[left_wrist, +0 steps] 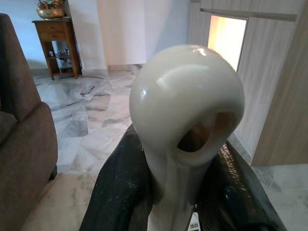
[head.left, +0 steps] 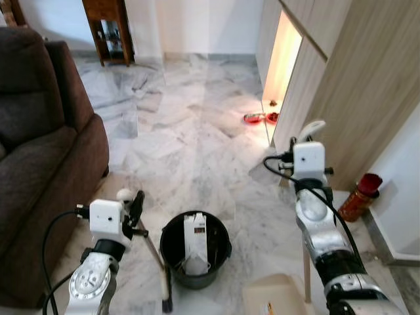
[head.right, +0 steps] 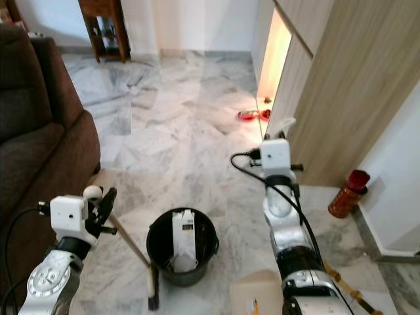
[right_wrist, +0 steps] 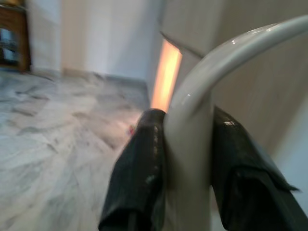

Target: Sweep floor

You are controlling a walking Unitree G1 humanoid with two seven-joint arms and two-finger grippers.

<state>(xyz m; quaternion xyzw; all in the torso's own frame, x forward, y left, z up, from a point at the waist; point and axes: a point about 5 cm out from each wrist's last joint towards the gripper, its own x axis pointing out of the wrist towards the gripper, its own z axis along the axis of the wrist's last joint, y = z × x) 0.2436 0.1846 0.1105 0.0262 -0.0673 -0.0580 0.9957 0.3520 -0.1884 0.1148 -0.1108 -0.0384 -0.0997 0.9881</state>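
The left gripper [left_wrist: 187, 192] is clamped just under the broom handle's [left_wrist: 185, 110] glossy, slippery-looking knob, the right gripper [right_wrist: 187, 159] likewise squeezing the light, stiff dustpan handle [right_wrist: 202, 96]

- To my left I see a dark brown sofa [head.left: 39, 151].
- A black bucket [head.left: 195, 248] sits before me, a white carton [head.left: 195, 243] upright inside.
- A wooden side table [head.left: 109, 29] stands at the far wall.
- Red bowls [head.left: 260, 118] lie by the lit cabinet opening [head.left: 282, 59].
- A red canister [head.left: 359, 197] stands near the wall on my right.
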